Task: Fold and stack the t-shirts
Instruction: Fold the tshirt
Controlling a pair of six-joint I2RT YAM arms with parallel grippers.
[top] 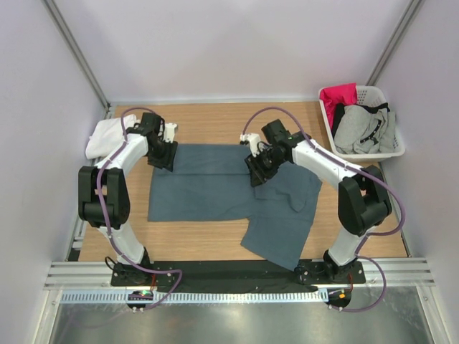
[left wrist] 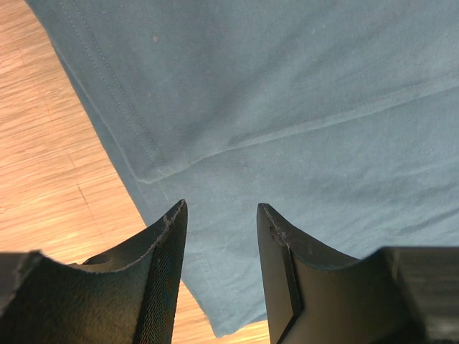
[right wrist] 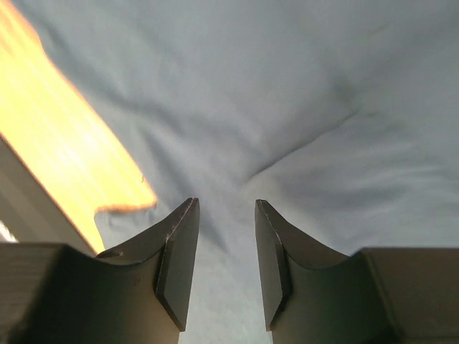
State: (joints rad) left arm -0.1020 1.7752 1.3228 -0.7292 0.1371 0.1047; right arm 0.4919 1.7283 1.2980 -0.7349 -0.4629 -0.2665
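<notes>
The slate-blue t-shirt (top: 215, 188) lies spread on the wooden table, partly folded, with one part trailing toward the front right. A white t-shirt (top: 104, 136) sits bunched at the far left. My left gripper (top: 163, 159) hovers over the blue shirt's left far corner, jaws open and empty; its wrist view shows the hemmed shirt (left wrist: 287, 107) under the gripper (left wrist: 222, 208). My right gripper (top: 257, 172) stands over the shirt's upper middle, open, with only blue cloth (right wrist: 287, 93) beneath the gripper (right wrist: 226, 204).
A white laundry basket (top: 398, 147) at the far right holds red and grey clothes. Bare wood (top: 215, 118) shows behind the shirt and along the front. The arm bases sit on a black rail (top: 229, 272) at the near edge.
</notes>
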